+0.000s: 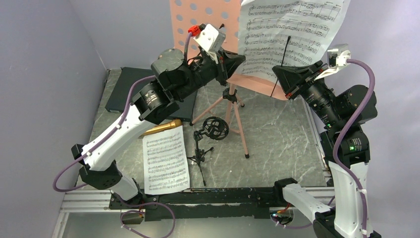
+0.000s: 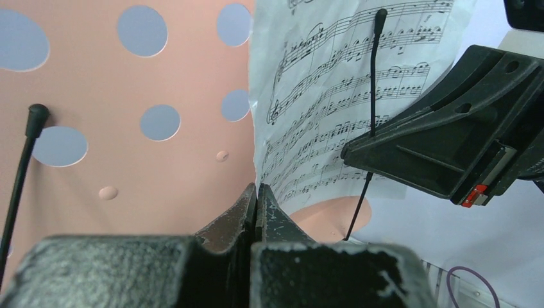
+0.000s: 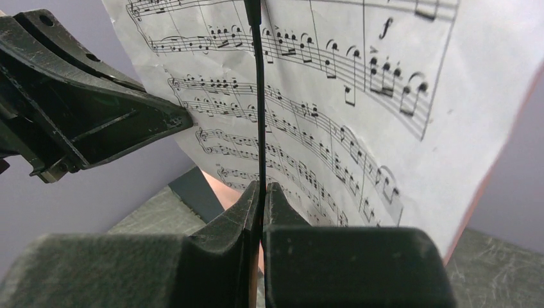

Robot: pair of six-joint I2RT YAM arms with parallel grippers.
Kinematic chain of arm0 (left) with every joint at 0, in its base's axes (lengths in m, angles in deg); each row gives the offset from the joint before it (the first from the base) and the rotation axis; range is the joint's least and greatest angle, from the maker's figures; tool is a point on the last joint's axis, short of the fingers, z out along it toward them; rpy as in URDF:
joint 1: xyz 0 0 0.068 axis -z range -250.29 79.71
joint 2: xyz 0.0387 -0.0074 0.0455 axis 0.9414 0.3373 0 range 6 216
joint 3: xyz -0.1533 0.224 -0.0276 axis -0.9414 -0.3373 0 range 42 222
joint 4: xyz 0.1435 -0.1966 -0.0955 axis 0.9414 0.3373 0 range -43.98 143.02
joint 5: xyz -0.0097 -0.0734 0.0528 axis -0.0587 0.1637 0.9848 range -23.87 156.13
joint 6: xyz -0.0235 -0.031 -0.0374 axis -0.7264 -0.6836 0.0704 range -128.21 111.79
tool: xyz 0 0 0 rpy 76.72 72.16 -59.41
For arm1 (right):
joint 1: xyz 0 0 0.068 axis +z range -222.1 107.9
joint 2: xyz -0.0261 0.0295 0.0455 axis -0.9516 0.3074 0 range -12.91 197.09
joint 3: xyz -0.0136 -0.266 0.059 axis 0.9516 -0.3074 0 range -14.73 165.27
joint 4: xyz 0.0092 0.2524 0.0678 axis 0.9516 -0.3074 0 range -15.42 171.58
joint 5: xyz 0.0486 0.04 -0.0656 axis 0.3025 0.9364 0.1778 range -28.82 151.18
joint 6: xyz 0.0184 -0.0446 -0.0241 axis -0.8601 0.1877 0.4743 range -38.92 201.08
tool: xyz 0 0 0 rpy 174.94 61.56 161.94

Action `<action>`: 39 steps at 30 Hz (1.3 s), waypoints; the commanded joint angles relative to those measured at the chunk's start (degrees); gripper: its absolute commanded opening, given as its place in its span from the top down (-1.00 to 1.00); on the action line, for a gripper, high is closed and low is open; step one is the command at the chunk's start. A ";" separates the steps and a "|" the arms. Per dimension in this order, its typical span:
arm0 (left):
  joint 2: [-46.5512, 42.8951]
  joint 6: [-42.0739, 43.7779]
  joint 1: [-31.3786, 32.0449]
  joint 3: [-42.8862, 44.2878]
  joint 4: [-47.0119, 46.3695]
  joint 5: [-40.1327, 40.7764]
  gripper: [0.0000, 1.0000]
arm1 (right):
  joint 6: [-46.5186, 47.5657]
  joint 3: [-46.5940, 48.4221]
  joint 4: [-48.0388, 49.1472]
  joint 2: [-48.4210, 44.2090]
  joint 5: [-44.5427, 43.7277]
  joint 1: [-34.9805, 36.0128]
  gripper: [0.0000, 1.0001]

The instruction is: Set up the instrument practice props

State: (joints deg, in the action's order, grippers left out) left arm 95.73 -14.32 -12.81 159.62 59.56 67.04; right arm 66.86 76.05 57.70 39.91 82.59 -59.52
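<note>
Jaws clenched at the music stand (image 1: 252, 83)

Top external: the music stand is standing on its tripod toward the far edge of the table (image 1: 277, 144), about midway along it. The upright page (image 1: 292, 29) is leaning on the right half of its perforated desk. The left gripper (image 1: 241, 59) is sitting at the desk's lower lip, by that page's left edge. The right gripper (image 1: 275, 71) is meeting a thin black wire arm (image 1: 286, 49) that is lying across the page. The flat page (image 1: 166, 161) is lying near the table's near edge, left of centre. The gold microphone (image 1: 163, 127) is lying just beyond it, partly passing under the left arm. It is lying beside the black box (image 1: 124, 84), which is sitting in the far left corner. The mic stand (image 1: 215, 128) is sitting just right of the flat page, in front of the tripod legs; whether upright or tipped I cannot tell.

Left wrist: the left gripper's fingers are pressing tight together, with their tips at the upright page's left edge against the pink desk. Whether they are nipping the paper I cannot tell. A second wire arm (image 2: 22, 167) is lying over the bare left half of the desk.

Right wrist: the right gripper's fingers are clamping together on the wire arm, which is running up from between them across the printed staves
</note>
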 commanded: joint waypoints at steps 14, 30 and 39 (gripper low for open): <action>-0.44 2.85 0.28 1.36 1.39 0.21 0.94 | -1.05 -0.69 0.95 0.62 1.44 0.13 1.00; -0.04 2.12 0.32 0.91 2.78 1.34 0.95 | -1.22 -1.18 1.42 0.45 1.53 0.09 1.00; -2.21 1.76 0.28 -2.62 0.54 1.84 0.71 | -1.50 -1.81 1.96 0.14 1.88 0.10 0.98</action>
State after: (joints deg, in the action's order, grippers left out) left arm 95.82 -12.31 -12.81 157.98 62.75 68.00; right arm 66.16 75.16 59.08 39.86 82.72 -59.52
